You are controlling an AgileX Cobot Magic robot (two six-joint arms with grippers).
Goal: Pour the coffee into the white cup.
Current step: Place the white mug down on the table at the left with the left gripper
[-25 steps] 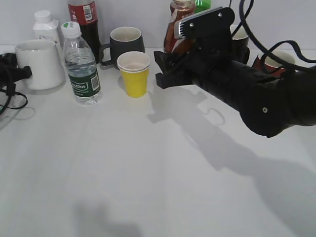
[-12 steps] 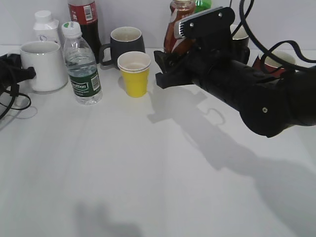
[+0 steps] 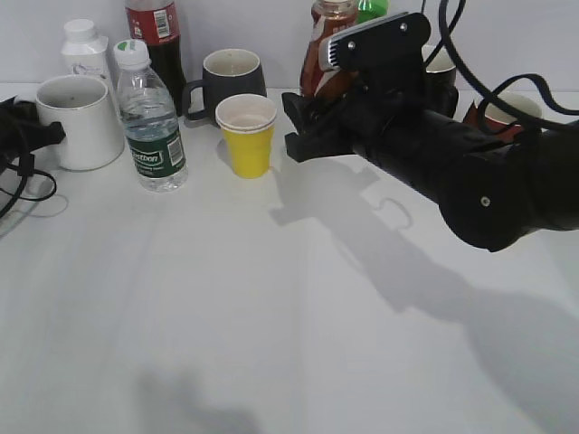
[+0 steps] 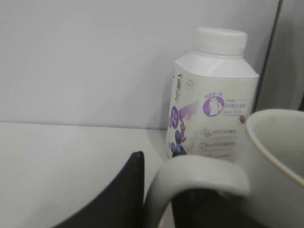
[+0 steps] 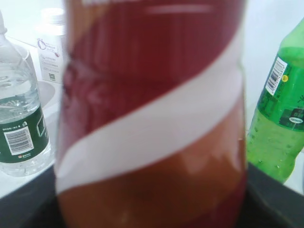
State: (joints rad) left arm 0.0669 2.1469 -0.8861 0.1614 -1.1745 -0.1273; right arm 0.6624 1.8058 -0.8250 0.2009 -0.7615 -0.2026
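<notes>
The white cup (image 3: 77, 117) stands at the far left of the table, its handle (image 4: 199, 173) turned toward my left gripper (image 3: 43, 134). In the left wrist view my left gripper (image 4: 159, 194) has one dark finger (image 4: 121, 199) at the handle's outside. The other finger sits inside the loop, with the handle loose between them. The coffee (image 3: 330, 41), a brown bottle with a red-white swirl label, stands at the back. My right gripper (image 3: 309, 122) is around it. The coffee (image 5: 152, 118) fills the right wrist view, and dark fingers (image 5: 28, 204) touch both of its sides.
A clear water bottle (image 3: 149, 117), a yellow paper cup (image 3: 246, 134), a dark mug (image 3: 231, 77) and a cola bottle (image 3: 156, 36) stand between the cup and the coffee. A white capped bottle (image 4: 213, 95) is behind the cup. A green bottle (image 5: 278, 118) stands behind the coffee.
The white cup has slid a little to the right, with the left gripper on its handle. The right arm and the coffee have not moved.
</notes>
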